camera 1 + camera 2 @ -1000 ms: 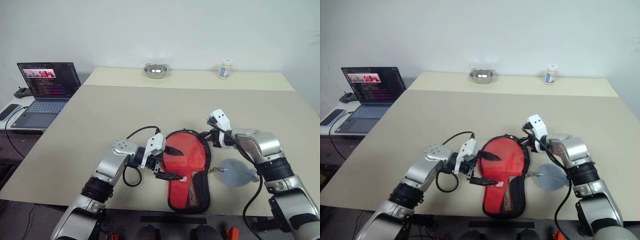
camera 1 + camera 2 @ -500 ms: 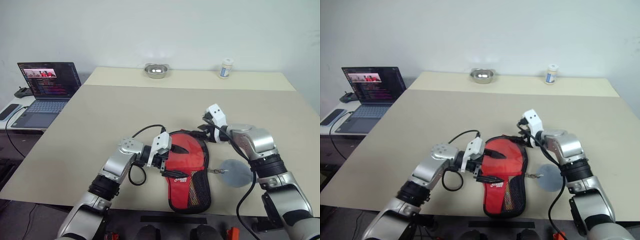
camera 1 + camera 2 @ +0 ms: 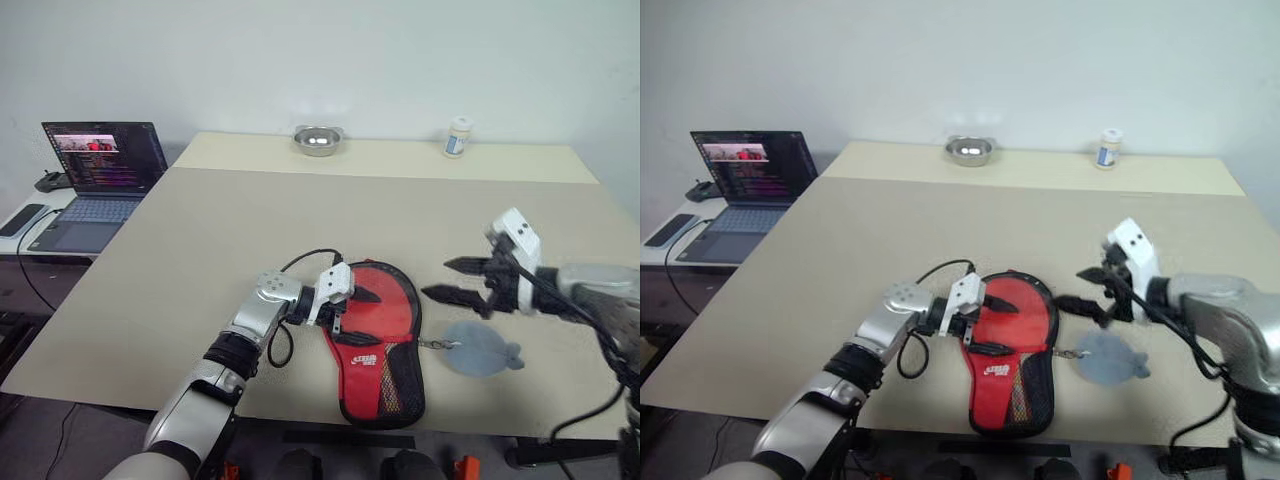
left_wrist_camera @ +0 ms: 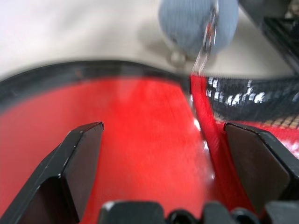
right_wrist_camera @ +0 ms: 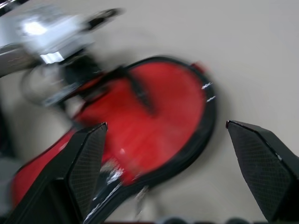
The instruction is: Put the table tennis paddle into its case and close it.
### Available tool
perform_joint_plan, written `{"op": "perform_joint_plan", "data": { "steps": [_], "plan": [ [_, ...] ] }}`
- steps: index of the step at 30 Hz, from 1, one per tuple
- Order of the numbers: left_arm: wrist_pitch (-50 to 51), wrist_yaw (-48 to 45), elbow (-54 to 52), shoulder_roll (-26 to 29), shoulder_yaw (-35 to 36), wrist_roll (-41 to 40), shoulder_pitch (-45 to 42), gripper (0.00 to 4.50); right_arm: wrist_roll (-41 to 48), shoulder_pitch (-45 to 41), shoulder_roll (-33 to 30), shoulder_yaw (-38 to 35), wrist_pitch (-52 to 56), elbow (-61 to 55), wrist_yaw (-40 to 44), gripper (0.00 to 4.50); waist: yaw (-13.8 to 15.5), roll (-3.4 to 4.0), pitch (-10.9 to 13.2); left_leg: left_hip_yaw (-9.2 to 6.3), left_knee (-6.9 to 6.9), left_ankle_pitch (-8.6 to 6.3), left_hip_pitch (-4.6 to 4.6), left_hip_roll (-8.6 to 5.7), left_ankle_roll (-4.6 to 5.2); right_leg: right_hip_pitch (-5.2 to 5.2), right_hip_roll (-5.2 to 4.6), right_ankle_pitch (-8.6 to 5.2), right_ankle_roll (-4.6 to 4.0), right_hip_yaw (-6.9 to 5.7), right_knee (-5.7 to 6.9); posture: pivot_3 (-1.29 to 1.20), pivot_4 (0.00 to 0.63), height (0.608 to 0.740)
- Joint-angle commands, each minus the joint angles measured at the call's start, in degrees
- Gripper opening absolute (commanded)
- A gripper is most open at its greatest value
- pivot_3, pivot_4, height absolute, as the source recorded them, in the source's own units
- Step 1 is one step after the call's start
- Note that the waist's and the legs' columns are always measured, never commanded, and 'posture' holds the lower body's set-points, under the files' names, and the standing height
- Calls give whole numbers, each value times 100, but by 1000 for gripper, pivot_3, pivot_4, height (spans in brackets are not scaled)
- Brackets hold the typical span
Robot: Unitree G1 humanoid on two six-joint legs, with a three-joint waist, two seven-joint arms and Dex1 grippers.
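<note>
The case [image 3: 378,340] lies flat near the table's front edge, red side up, with its white logo and black mesh toward me. The table tennis paddle is hidden. My left gripper [image 3: 352,311] is open at the left edge of the round red part of the case, both fingers over it; the left wrist view shows red fabric [image 4: 140,140] between the fingers [image 4: 81,158]. My right gripper [image 3: 450,279] hangs open above the table to the right of the case, apart from it, holding nothing. The right wrist view looks down on the case [image 5: 154,116].
A grey fish-shaped tag [image 3: 482,350] lies right of the case, joined to it by a small metal ring. A steel bowl [image 3: 318,140] and a white bottle [image 3: 459,137] stand at the far edge. An open laptop [image 3: 95,170] sits on a side table at left.
My right gripper has opened and pulled away from the case's top right edge, up and to the right. My left gripper has slid a little further over the case.
</note>
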Motion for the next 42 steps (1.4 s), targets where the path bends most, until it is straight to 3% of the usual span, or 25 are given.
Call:
{"op": "perform_joint_plan", "data": {
  "steps": [1,5,9,21,24,30,34,37,42],
  "plan": [
    [-307,-13,510,-144,-63,201,-97,4500,297,621,-498,-291,-34,-837,138,4469,12,0,0,1,2,0,2,0,0,2,0,-1,1,1,-1,0,150,740],
    [-548,9,1023,-274,-58,342,-206,4500,-45,1506,-1040,-80,-570,-1120,117,4469,37,-5,-4,4,12,2,5,0,2,9,0,-13,38,4,-5,0,150,740],
    [-744,-15,1418,-344,-43,433,-328,4500,-932,2113,-1426,692,-1503,-904,-122,4469,43,-26,-20,8,18,8,11,-3,10,16,-1,-5,51,10,-9,0,150,740],
    [-925,-74,1967,-423,9,554,-456,4500,-2726,2142,-1750,2005,-3243,150,-324,4469,50,-48,-51,13,19,11,13,-3,14,16,0,0,54,13,-11,0,150,740],
    [-953,-54,2036,-455,11,567,-469,4500,-3047,2067,-1735,2101,-3534,277,-341,3844,53,-49,-57,13,19,11,13,-3,14,16,0,0,54,13,-11,0,150,740],
    [-1016,69,2215,-561,-4,623,-457,4500,-4000,2027,-2043,2317,-4563,407,-237,1718,65,-43,-64,13,20,12,15,-6,15,19,-1,1,54,12,-11,0,150,740],
    [-949,150,2374,-673,19,636,-462,4500,-4175,2066,-2144,2239,-4839,167,-22,683,72,-39,-71,9,20,13,22,-11,18,36,-2,3,58,8,-23,0,150,740],
    [-964,165,2497,-732,-8,716,-463,4500,-4093,2164,-2239,2063,-4869,-83,262,315,75,-34,-74,4,21,13,31,-14,18,55,-7,4,60,2,-32,0,150,740],
    [-985,192,2737,-839,-42,852,-524,4500,-3713,2971,-2726,1317,-4840,-702,1154,293,93,-31,-81,-24,8,10,79,-10,17,113,-17,-6,44,-31,-101,0,150,740]
  ]
}}
